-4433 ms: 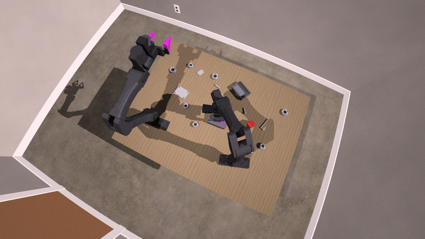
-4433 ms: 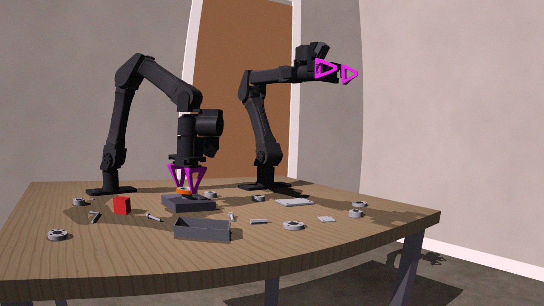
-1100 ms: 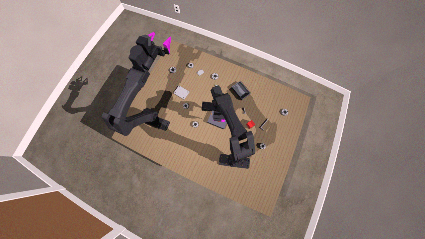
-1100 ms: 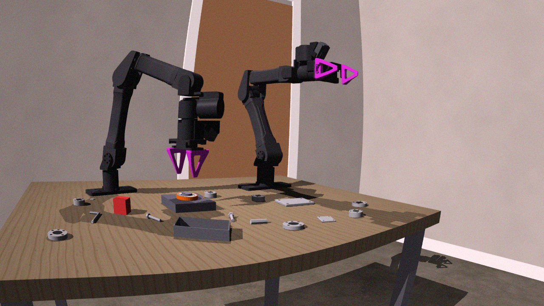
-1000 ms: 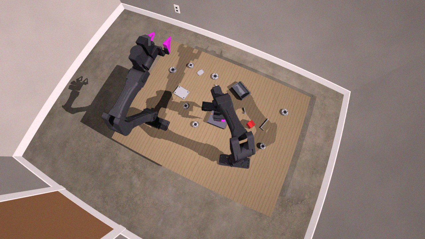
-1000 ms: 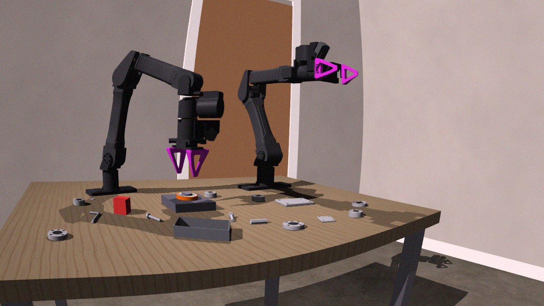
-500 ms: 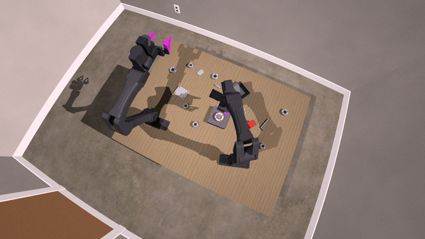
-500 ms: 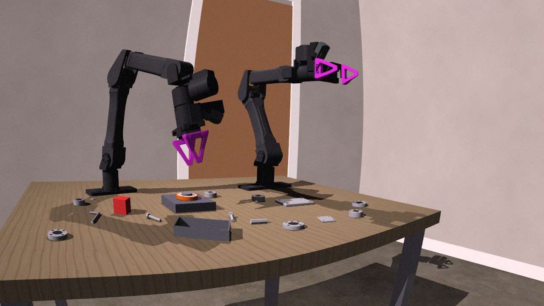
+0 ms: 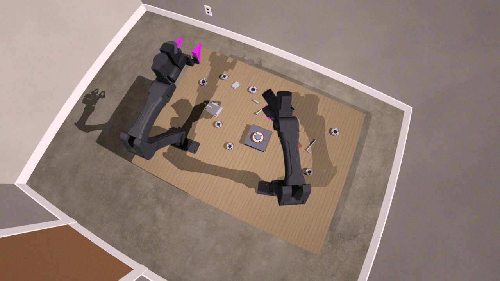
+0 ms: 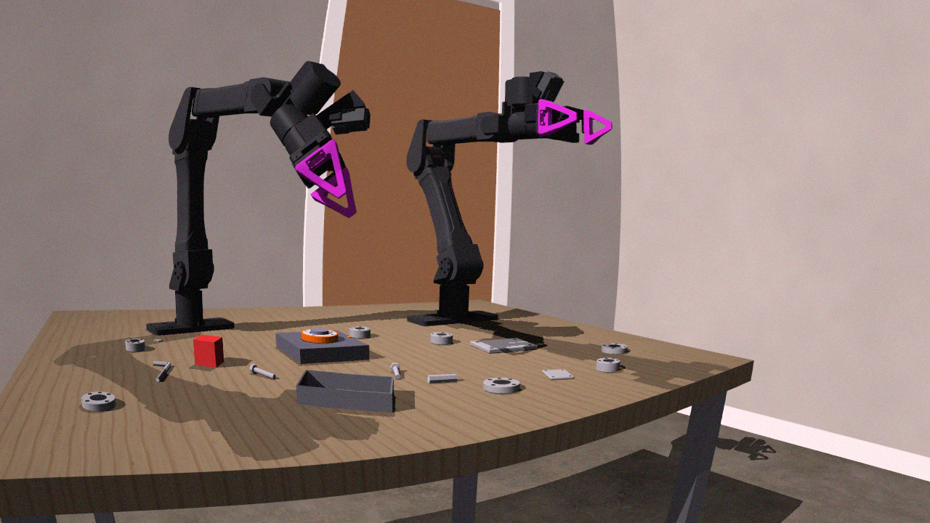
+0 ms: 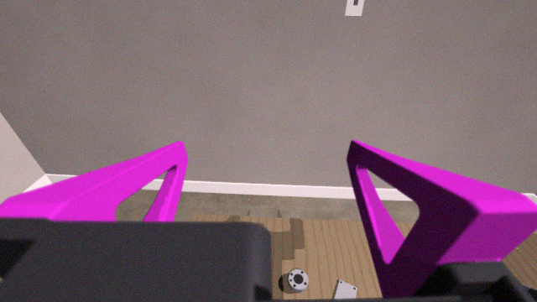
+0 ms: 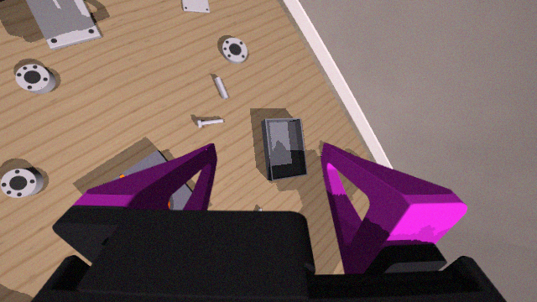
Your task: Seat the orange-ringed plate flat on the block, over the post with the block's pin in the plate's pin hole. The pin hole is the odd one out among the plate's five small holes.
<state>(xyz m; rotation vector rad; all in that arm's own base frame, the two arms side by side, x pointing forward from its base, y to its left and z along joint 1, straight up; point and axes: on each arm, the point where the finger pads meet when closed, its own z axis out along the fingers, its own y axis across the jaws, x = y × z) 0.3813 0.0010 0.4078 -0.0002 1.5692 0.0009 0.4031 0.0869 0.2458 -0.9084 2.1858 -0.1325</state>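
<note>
The orange-ringed plate (image 9: 254, 137) lies flat on the dark grey block (image 9: 256, 139) around the post; it also shows in the exterior view (image 10: 319, 335) on the block (image 10: 322, 346). I cannot tell where the pin sits. My right gripper (image 10: 331, 188) is open and empty. It hangs tilted high above the table, off to one side of the block. In its wrist view the fingers frame a grey open tray, and a corner of the block (image 12: 144, 165) shows behind one finger. My left gripper (image 10: 585, 126) (image 11: 267, 150) is open and empty, held high and level beyond the table's edge, facing the wall.
A grey open tray (image 10: 346, 390) stands in front of the block, also in the right wrist view (image 12: 285, 148). A red cube (image 10: 208, 350), a bolt (image 10: 261, 371), a flat plate (image 10: 505, 344) and several grey flanges (image 10: 501, 385) lie scattered around.
</note>
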